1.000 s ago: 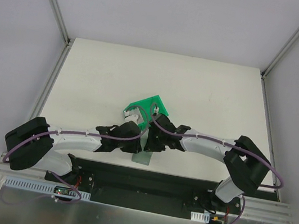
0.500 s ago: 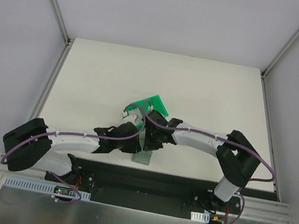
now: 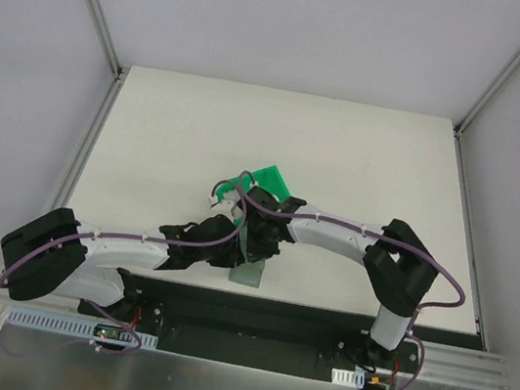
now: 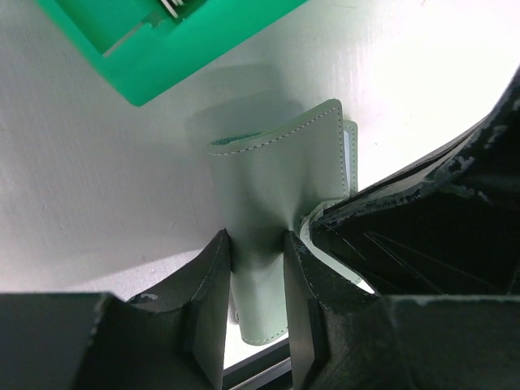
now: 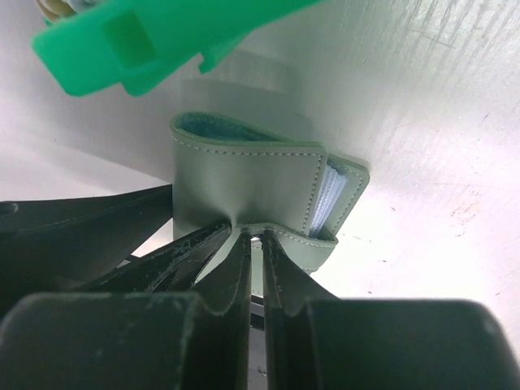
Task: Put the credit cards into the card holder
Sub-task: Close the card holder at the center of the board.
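Observation:
The grey-green card holder (image 4: 276, 171) lies on the table near the front edge, folded. My left gripper (image 4: 256, 240) is shut on its lower part, one finger on each side. My right gripper (image 5: 258, 237) comes in from the right and is shut on the edge of one leaf of the card holder (image 5: 244, 175). Pale layered edges (image 5: 328, 192) show inside a pocket; I cannot tell whether they are credit cards or clear sleeves. From above, both grippers meet over the card holder (image 3: 248, 273), left gripper (image 3: 231, 237) and right gripper (image 3: 250, 244) side by side.
A bright green plastic bin (image 3: 270, 178) sits just behind the grippers, close to the card holder, with small pale items (image 4: 169, 6) in it. The table's front edge and a black rail (image 3: 253, 303) lie directly below the holder.
The right arm has swung left, its wrist closing in over the card holder, and its jaws have narrowed onto the leaf. The left gripper has stayed on the holder, tightening slightly.

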{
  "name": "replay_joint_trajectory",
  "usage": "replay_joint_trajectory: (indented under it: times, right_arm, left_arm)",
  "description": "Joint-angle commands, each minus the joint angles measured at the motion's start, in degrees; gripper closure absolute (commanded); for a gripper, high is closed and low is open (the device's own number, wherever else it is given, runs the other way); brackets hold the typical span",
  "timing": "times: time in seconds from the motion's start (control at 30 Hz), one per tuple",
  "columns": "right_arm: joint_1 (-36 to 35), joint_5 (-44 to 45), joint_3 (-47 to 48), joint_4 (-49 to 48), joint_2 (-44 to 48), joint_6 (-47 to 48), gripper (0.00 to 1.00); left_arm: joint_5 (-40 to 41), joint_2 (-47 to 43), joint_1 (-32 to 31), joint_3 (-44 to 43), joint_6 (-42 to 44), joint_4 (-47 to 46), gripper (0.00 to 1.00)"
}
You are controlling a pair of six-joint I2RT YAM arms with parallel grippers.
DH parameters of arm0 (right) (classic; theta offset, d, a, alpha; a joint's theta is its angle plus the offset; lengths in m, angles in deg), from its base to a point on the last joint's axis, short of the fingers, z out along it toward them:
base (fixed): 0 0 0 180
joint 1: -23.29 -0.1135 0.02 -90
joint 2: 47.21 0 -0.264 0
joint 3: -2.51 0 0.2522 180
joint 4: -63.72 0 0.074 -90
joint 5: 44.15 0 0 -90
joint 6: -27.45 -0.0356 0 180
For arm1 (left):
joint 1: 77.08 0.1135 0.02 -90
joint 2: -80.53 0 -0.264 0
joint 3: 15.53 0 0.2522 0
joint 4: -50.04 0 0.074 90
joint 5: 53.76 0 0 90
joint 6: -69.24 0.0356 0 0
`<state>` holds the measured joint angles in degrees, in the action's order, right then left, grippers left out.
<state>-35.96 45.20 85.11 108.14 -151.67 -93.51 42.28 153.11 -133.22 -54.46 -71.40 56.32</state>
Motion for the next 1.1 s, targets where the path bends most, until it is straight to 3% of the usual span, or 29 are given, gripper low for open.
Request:
replay_joint_trajectory:
  times: [0.0, 0.43, 0.8, 1.07]
  right_arm:
    - [-0.1, 7.5, -2.2, 5.0, -9.3, 2.8, 0.93]
    - [1.0, 6.5, -3.6, 2.0, -11.4, 3.9, 0.93]
    - [2.3, 2.9, -17.9, -19.6, 9.4, 2.2, 0.83]
    - [3.3, 1.3, -21.5, -23.8, 12.8, 0.6, 0.82]
  left_arm:
    - [-5.3, 0.8, -0.9, 2.1, 0.4, 1.2, 0.95]
    - [-5.4, -0.1, -0.9, 2.7, 0.7, 0.1, 0.95]
    - [-3.1, -2.8, -0.9, 2.4, 1.0, 1.1, 0.82]
    - [-1.3, -2.6, -0.9, 0.0, 2.6, 3.5, 0.78]
